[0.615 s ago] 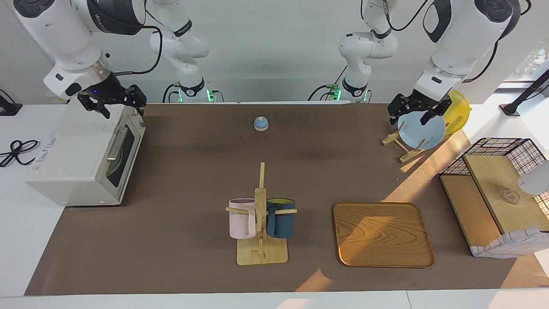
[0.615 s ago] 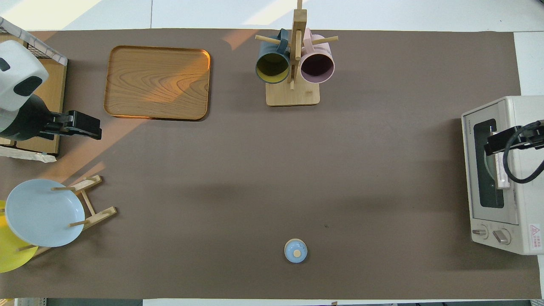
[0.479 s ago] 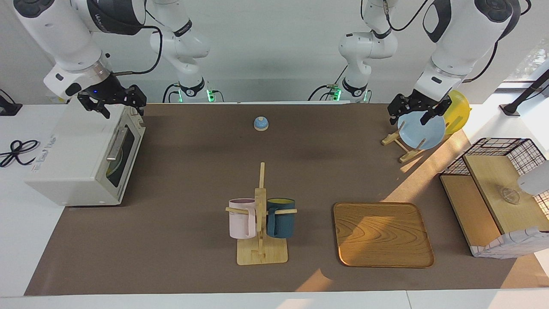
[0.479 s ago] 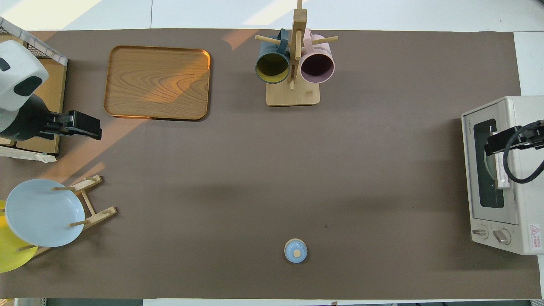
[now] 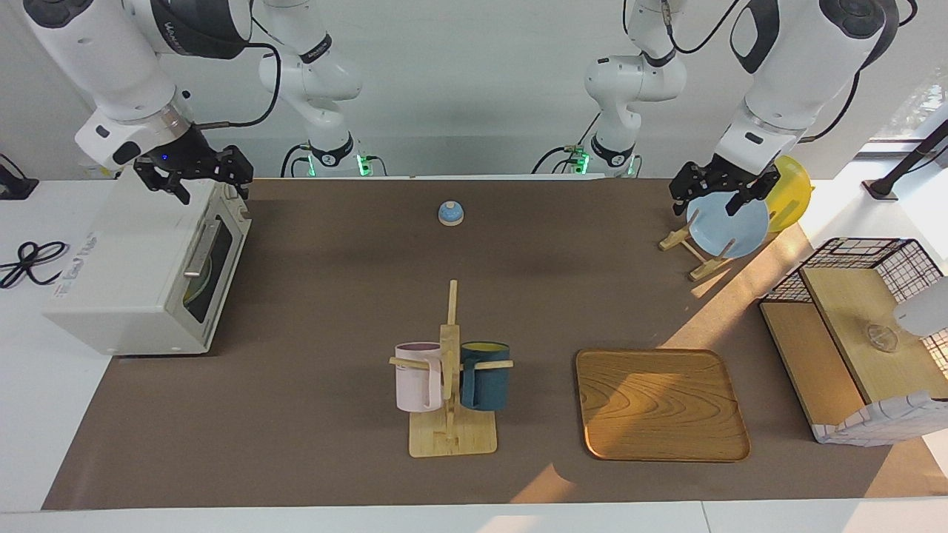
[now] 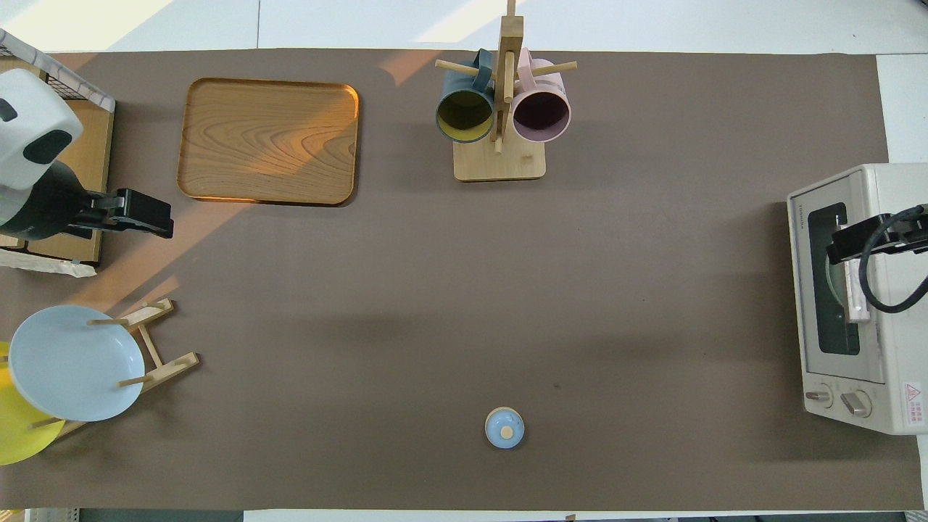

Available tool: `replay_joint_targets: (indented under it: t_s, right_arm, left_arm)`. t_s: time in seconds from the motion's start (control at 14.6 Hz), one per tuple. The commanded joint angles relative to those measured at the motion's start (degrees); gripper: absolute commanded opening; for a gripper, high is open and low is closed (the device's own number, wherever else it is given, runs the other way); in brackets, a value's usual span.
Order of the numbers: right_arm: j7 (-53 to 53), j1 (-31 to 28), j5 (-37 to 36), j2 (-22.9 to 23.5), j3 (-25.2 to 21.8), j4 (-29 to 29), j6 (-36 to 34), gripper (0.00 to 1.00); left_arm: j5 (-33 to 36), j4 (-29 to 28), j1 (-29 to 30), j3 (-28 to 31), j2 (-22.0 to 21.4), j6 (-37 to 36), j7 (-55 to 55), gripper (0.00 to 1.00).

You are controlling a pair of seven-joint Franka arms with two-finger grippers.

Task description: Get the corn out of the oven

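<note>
The right gripper [image 5: 211,192] hangs over the oven [image 5: 133,274], above the top edge where the door is. Its jaws are open and hold nothing. I cannot tell if they touch the oven.

The oven is right under these jaws, at the right arm's end of the worktop [image 5: 326,296]. Its door is shut. The silver handle [image 5: 198,250] is below the jaws, on the front of the door. The corn does not show. Through the dark glass only a round, pale shape can be seen.

The left gripper [image 5: 706,206] is over the blue plate [image 5: 729,229], at the left arm's end of the worktop. Its jaws are open and hold nothing too. The blue plate stands in a wooden rack [image 5: 696,255] just under these jaws. A yellow plate [image 5: 792,192] stands beside it in the same rack.

A wooden tray [image 5: 659,403] lies well away from the left jaws, farther from the robots. A wire shelf [image 5: 852,326] with wooden boards is beside the tray.

Between the two sets of jaws sits a small blue bell [image 5: 450,213], well apart from both. Farther from the robots than the bell is a wooden mug stand [image 5: 449,355]. A pink mug [image 5: 418,377] and a dark blue mug [image 5: 485,376] hang on it.
</note>
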Motion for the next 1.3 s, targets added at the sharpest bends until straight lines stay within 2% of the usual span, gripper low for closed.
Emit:
replay_joint_targets:
  t_s: [0.0, 0.07, 0.14, 0.27, 0.48, 0.62, 0.89, 1.03, 1.23]
  right_arm:
    - [0.22, -0.71, 0.67, -0.56, 0.24, -0.95, 0.44, 1.00]
    - [0.22, -0.71, 0.76, -1.17, 0.15, -2.35, 2.01, 1.00]
    - [-0.22, -0.79, 0.76, -2.14, 0.15, -4.71, 4.81, 0.80]
    - [-1.10, -0.71, 0.58, -3.63, -0.02, -8.40, 6.94, 0.00]
    - [-1.62, -0.71, -0.47, -6.97, -0.20, -17.53, 16.31, 0.00]
    - [-1.19, -0.09, -4.67, -6.98, -0.11, -21.51, 21.25, 0.00]
    - [-1.10, -1.93, -7.84, -2.94, -0.20, -21.61, 22.51, 0.00]
    - [-1.01, -1.94, -11.62, -2.59, -0.20, -21.61, 22.42, 0.00]
    - [-1.10, -3.77, -12.78, -2.59, -0.20, -21.70, 21.80, 0.00]
  left_arm:
    - [0.67, 0.34, -0.25, 0.35, 0.00, -0.56, 0.14, 1.00]
    - [0.67, 0.34, -0.25, 0.35, 0.00, -0.56, 0.14, 1.00]
    - [0.67, 0.34, -0.25, 0.35, 0.00, -0.56, 0.14, 1.00]
    - [0.67, 0.34, -0.25, 0.35, 0.00, -0.56, 0.14, 1.00]
    - [0.67, 0.34, -0.25, 0.35, 0.00, -0.56, 0.14, 1.00]
    - [0.67, 0.34, -0.25, 0.35, 0.08, -0.56, 0.14, 1.00]
    - [0.67, 0.34, -0.25, 0.35, 0.00, -0.56, 0.14, 1.00]
    - [0.67, 0.34, -0.25, 0.35, 0.08, -0.56, 0.14, 1.00]
    - [0.67, 0.34, -0.25, 0.35, 0.00, -0.56, 0.14, 1.00]
